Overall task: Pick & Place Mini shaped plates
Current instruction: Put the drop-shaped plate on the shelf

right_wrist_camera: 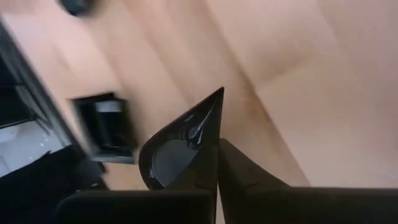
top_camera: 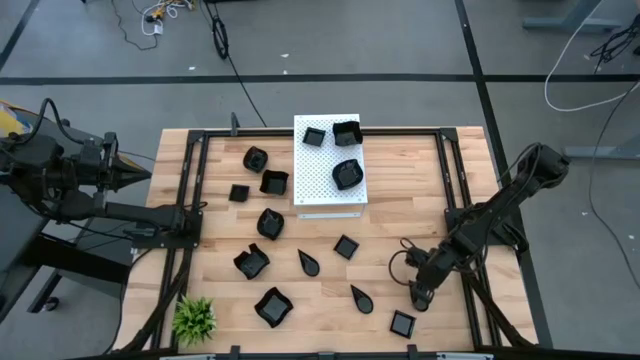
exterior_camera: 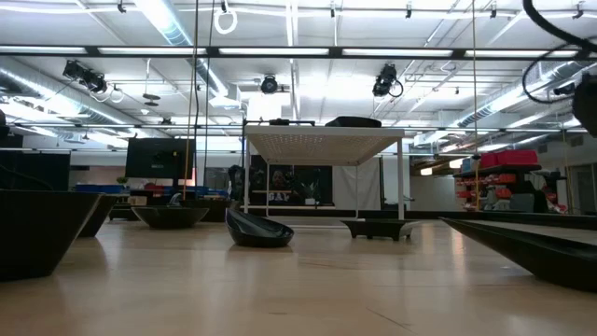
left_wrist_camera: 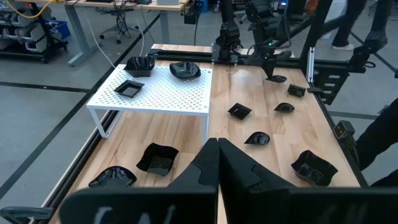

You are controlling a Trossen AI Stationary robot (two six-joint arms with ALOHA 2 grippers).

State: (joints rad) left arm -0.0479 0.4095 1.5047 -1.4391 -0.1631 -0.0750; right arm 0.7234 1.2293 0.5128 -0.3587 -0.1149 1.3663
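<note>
- Counting mini shaped plates (top_camera: 271,223): three on the white perforated board (top_camera: 322,192), eleven on the wooden table (top_camera: 440,170).
- Right gripper (top_camera: 419,297) pinches one teardrop plate (right_wrist_camera: 180,149) near the table's front right.
- Left gripper (left_wrist_camera: 217,163) pressed together, parked off the table's left edge.

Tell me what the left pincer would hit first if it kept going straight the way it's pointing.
Probably the white perforated rectangular board: the shut left pincer aims across the wooden table at its near edge. Depth is unclear, so it may pass above it.

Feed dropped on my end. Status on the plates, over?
Right gripper shut on teardrop plate, low at the table's right side. Left gripper shut, empty, parked left. Three plates on white board. Nothing in the way.
</note>
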